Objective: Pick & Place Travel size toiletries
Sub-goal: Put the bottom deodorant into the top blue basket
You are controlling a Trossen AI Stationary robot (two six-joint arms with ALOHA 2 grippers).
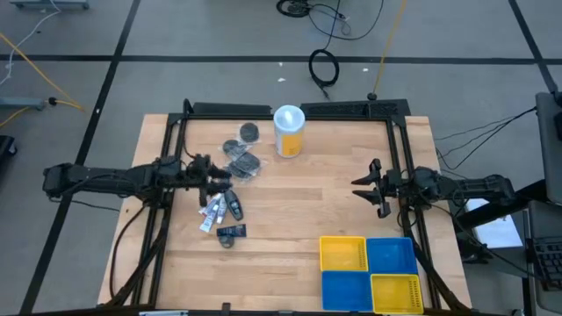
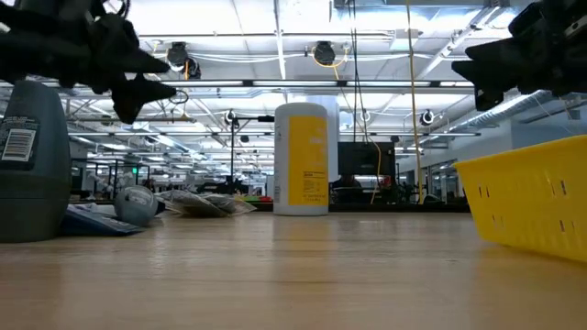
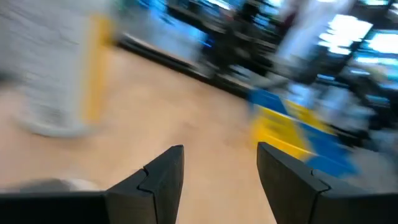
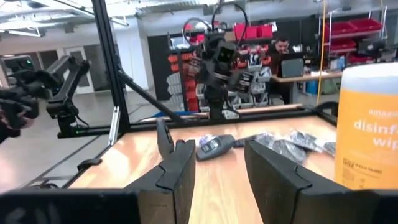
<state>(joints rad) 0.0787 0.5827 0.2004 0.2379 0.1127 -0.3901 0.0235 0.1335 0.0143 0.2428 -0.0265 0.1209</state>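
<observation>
High view: toiletries [image 1: 224,209] were seen clustered on the bench [image 1: 299,202] beneath the left claw [image 1: 213,180], which was spread and empty. Descent should be centred over one item. Right claw [image 1: 369,186], spread, waited apart.

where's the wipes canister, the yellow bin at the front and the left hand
wipes canister [image 1: 289,132], high view, on its white lid
yellow bin [image 1: 342,254], high view, on its mesh floor
left hand [image 1: 221,182], high view, midway between its open fingertips, above the toiletries pile
</observation>
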